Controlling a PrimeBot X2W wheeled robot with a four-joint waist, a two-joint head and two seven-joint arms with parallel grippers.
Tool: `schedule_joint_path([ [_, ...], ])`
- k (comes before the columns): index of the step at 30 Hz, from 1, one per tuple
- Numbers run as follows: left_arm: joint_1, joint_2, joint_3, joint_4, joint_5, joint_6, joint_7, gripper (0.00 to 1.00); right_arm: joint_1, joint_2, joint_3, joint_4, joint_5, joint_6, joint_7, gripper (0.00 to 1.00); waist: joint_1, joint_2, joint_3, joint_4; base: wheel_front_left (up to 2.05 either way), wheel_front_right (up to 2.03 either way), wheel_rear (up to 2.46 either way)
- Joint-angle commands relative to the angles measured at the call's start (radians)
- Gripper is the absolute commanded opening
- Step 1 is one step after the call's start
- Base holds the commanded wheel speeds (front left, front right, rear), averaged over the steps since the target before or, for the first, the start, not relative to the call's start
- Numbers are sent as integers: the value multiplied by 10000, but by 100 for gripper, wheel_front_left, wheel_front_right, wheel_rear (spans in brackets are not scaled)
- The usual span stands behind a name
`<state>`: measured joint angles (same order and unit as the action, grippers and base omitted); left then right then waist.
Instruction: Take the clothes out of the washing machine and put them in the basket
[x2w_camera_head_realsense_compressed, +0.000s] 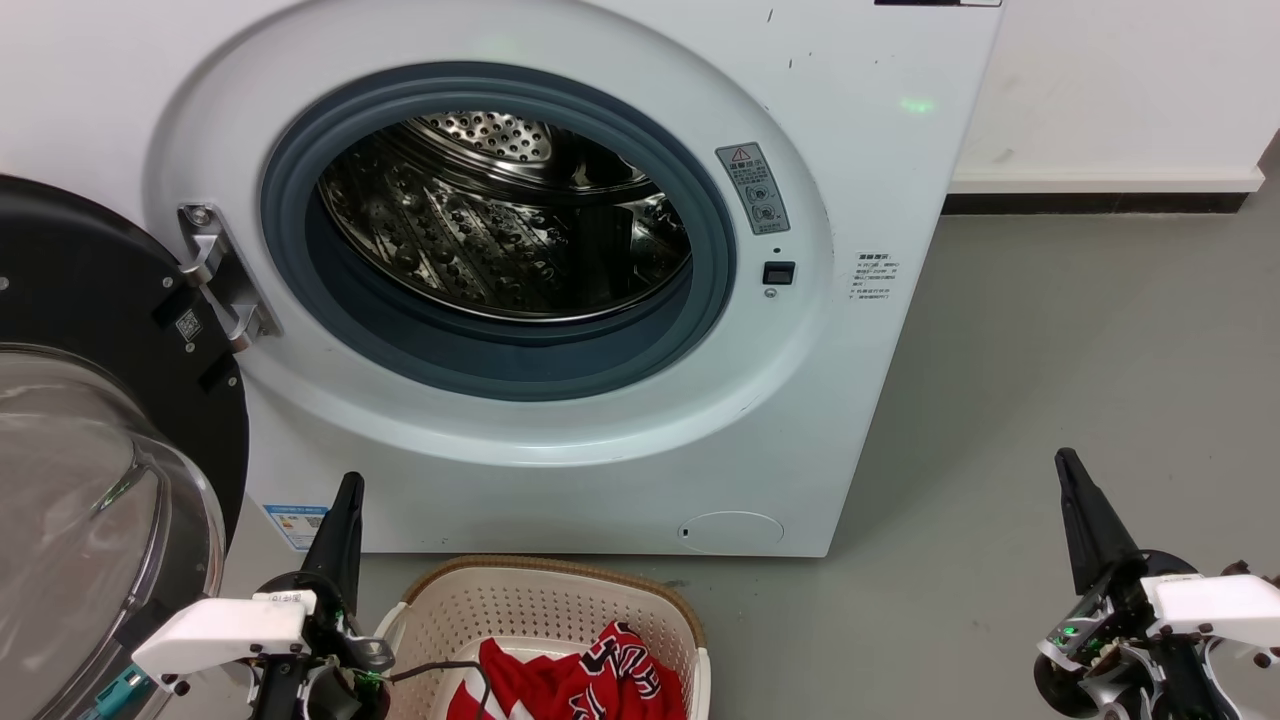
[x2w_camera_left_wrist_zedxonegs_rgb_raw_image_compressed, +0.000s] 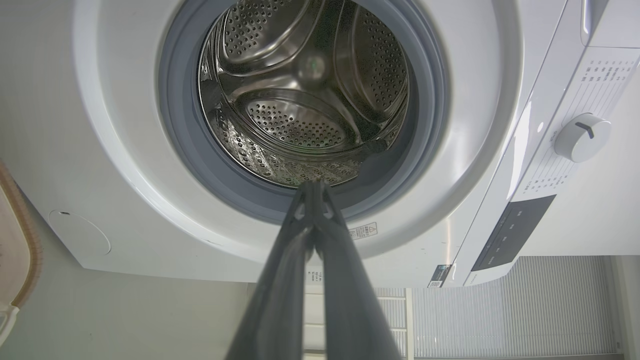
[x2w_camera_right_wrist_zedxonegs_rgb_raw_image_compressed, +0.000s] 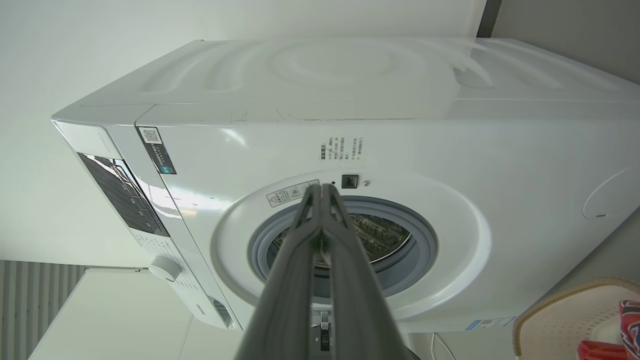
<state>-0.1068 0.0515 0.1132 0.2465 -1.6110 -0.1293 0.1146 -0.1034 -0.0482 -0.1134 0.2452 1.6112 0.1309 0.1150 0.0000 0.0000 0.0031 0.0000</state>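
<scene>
Nearest, the left gripper (x2w_camera_head_realsense_compressed: 349, 486) and the right gripper (x2w_camera_head_realsense_compressed: 1066, 464) hang above the floor (x2w_camera_head_realsense_compressed: 1050, 350), one on each side, with the fingers of each pressed together and nothing between them. The left wrist view shows the left gripper's tips meeting in front of the porthole's lower edge. The right wrist view shows the same closed tips on the right gripper.

Between the grippers, closer to the left one, the basket (x2w_camera_head_realsense_compressed: 455, 600) stands on the floor. The red clothes (x2w_camera_head_realsense_compressed: 580, 682) lie crumpled inside it, with white stripes and dark lettering showing.

Just behind the basket is the washing machine (x2w_camera_head_realsense_compressed: 860, 180). Its door (x2w_camera_head_realsense_compressed: 90, 290) is swung open to the left, and the perforated steel drum (x2w_camera_head_realsense_compressed: 480, 240) is visible through the grey-rimmed porthole.

Farthest, a white wall (x2w_camera_head_realsense_compressed: 1120, 90) meets the floor at a dark skirting.
</scene>
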Motion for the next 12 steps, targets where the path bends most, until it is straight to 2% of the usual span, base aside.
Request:
schedule_joint_path([
  [1, -63, -27, 34, -1, -34, -44, 31, 0, -113, -37, -4, 14, 40, -3, 12, 0, 0, 0, 0, 0, 0, 0, 0],
  [12, -62, -25, 33, -2, -34, -44, 31, 0, -114, -37, -4, 13, 40, -3, 12, 0, 0, 0, 0, 0, 0, 0, 0],
])
